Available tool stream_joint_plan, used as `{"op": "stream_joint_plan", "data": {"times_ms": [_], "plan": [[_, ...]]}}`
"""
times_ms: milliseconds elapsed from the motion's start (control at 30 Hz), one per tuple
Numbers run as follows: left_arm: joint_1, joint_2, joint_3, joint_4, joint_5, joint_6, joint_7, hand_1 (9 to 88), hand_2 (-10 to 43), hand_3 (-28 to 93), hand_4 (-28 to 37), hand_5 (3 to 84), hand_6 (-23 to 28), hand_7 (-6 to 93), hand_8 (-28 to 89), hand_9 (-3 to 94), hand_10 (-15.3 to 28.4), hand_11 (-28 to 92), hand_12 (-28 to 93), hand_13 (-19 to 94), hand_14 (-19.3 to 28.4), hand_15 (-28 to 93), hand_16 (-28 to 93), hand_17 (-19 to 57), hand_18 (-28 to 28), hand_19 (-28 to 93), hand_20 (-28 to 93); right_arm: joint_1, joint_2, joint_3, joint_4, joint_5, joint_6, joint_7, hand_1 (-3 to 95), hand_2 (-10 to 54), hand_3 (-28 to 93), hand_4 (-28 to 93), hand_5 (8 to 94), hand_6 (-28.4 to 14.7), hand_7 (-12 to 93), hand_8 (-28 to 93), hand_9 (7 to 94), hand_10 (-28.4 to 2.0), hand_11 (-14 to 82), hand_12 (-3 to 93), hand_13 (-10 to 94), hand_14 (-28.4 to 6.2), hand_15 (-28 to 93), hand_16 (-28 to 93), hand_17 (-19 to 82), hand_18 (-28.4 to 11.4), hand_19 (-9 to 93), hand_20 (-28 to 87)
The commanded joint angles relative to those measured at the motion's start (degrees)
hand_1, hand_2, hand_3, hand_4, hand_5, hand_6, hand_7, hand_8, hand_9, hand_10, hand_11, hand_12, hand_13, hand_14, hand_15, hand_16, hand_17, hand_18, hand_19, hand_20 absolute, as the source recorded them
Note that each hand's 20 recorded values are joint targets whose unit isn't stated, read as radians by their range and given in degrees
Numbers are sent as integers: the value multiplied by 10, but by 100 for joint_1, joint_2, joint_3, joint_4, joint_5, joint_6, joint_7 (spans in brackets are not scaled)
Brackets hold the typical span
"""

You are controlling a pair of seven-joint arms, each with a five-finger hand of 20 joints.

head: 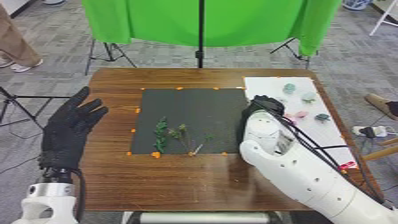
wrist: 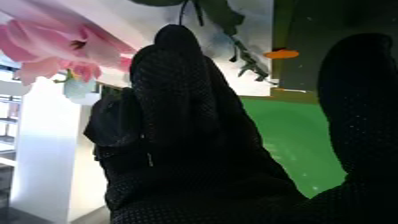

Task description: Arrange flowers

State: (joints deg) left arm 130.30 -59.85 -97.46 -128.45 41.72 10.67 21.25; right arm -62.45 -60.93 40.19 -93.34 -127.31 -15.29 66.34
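My right hand (head: 266,104) is over the seam between the black mat (head: 200,107) and the white sheet (head: 266,84). In the right wrist view, my right hand (wrist: 182,115) is open, thumb apart, with green leaves (wrist: 222,17) beyond its fingertips and a pink flower (wrist: 67,45) beside them; contact with the leaves is unclear. On the sheet in the head view lie a pink flower (head: 299,115) and pale green pieces (head: 289,88). Green sprigs (head: 161,134) lie on the mat's near part. Over the table's left edge, my left hand (head: 69,131) is open.
Orange tabs (head: 155,155) hold down the mat's edges on the brown table (head: 178,180). A red item (head: 348,165) is at the sheet's near right corner. Behind the table hangs a green cloth (head: 151,22) with a black stand pole (head: 201,35) before it.
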Motion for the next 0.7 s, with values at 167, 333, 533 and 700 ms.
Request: {"op": "stream_joint_plan", "data": {"times_ms": [167,333,533,700], "plan": [[53,-96,12,33,47,-97,-119,269,93,738,-198,355,86,121,-90,337,196,260,120,228,243,470,-61,-112,201,425,184,-222,330,196,-369,-434,599,123,308,-74,705,-237,583,-202,58,-90,621,-260,469,164,647,-180,805,93,378,-284,932,488],[30,-107,2,43,53,-138,-176,269,93,738,-198,356,87,120,-90,338,197,260,120,230,244,472,-60,-112,201,425,184,-245,230,355,-218,-179,274,217,303,-70,701,-238,588,-206,57,-92,622,-261,473,164,648,-180,806,94,380,-284,932,493],[-8,-125,2,63,72,-176,-225,269,93,738,-198,356,87,120,-89,337,197,260,120,230,245,473,-60,-112,201,425,184,-207,186,254,10,-83,-93,64,297,-67,698,-237,594,-208,58,-92,613,-265,478,166,641,-183,810,98,373,-284,932,499],[-45,-84,22,76,58,-156,-149,270,94,738,-198,357,87,120,-89,337,196,259,121,229,244,472,-60,-112,201,425,183,-26,142,-37,247,-56,-207,-14,309,-80,699,-236,629,-187,65,-97,621,-252,472,164,640,-181,809,100,366,-284,932,496]]}}
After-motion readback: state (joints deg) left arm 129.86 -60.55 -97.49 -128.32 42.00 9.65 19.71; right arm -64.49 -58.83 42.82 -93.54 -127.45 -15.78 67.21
